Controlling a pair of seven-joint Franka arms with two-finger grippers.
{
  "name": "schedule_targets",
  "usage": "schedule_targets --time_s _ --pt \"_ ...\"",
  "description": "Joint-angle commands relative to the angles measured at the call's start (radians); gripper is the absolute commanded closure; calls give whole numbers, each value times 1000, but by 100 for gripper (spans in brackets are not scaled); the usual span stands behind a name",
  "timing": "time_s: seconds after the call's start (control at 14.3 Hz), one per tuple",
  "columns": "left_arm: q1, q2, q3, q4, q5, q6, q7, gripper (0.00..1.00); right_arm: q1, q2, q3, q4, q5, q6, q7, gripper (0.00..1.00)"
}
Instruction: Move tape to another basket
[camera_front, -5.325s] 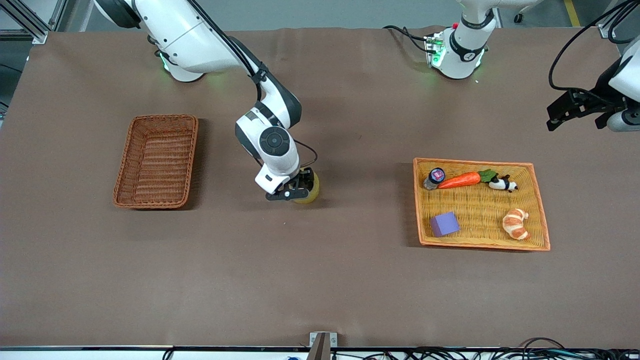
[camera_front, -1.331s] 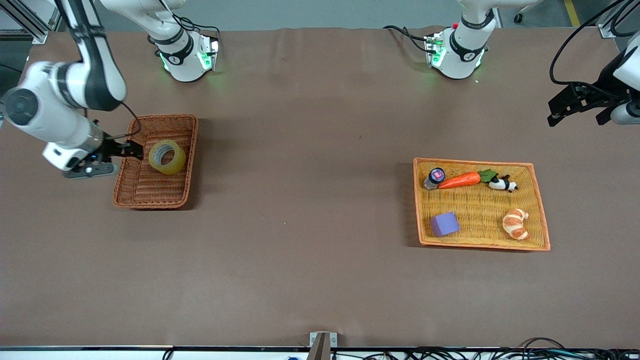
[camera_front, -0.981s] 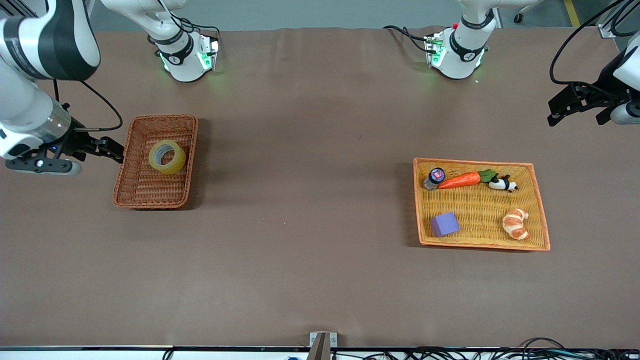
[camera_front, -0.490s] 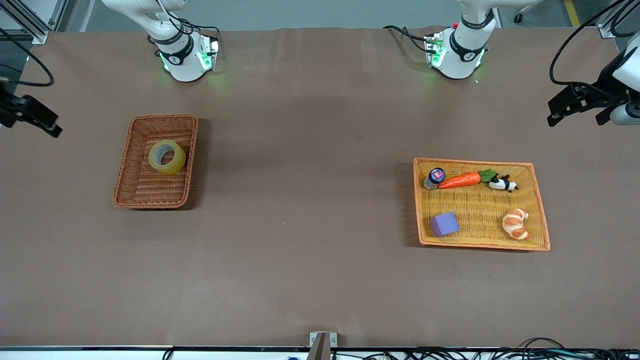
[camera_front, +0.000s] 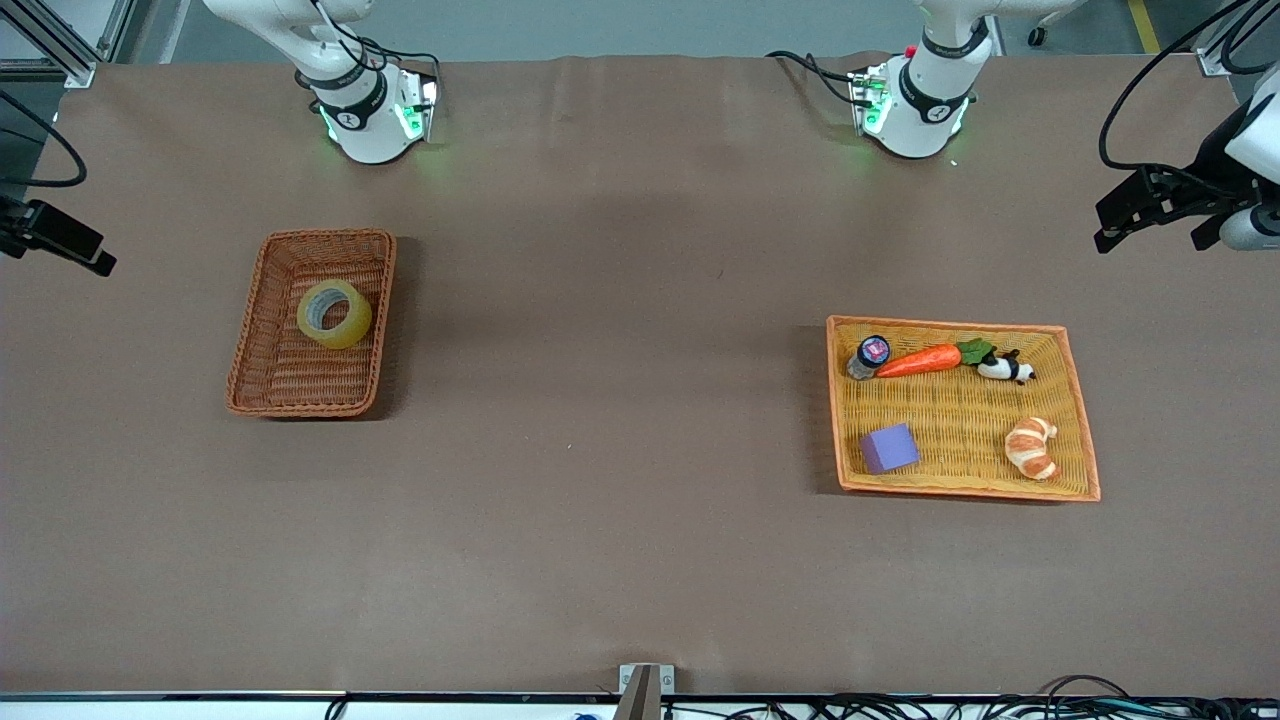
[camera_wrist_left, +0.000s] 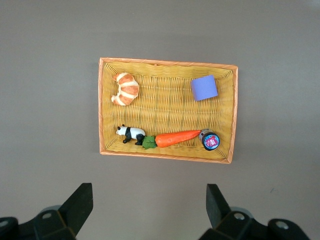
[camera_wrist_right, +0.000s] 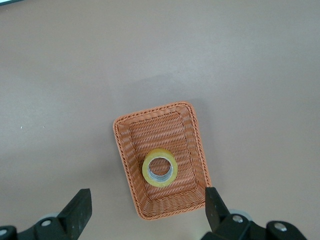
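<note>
- Tape (camera_front: 334, 314) (camera_wrist_right: 160, 168) lying flat, hole up, inside the reddish-brown wicker basket (camera_front: 262, 318) (camera_wrist_right: 123, 150), toward the half farther from the front camera, touched by neither pincer.
- Basket resting on the brown surface (camera_front: 600, 400) toward the right arm's end.
- Right pincer (camera_front: 62, 242) (camera_wrist_right: 145, 212) raised at about 10 o'clock of the basket in the front view, well clear of it, fingers spread wide, nothing between them.
- Orange-yellow woven tray (camera_front: 1078, 420) (camera_wrist_left: 102, 110) toward the left arm's end, holding a croissant (camera_front: 1032, 447) (camera_wrist_left: 126, 89), purple block (camera_front: 889, 447) (camera_wrist_left: 204, 87), toy carrot (camera_front: 920, 360) (camera_wrist_left: 177, 137), panda figure (camera_front: 1005, 368) (camera_wrist_left: 130, 133) and small bottle (camera_front: 868, 355) (camera_wrist_left: 210, 140).
- Left pincer (camera_front: 1135, 212) (camera_wrist_left: 147, 210) waiting aloft at 2 o'clock of the tray, released and empty.
</note>
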Motion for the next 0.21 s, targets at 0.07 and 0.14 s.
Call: schedule_targets --time_s 0.07,0.14 --pt "-5 5 7 21 -18 -19 25 0 -4 2 -6 18 20 -13 -15 0" --pt "-5 5 7 21 -18 -19 25 0 -4 2 -6 18 20 -14 -16 0"
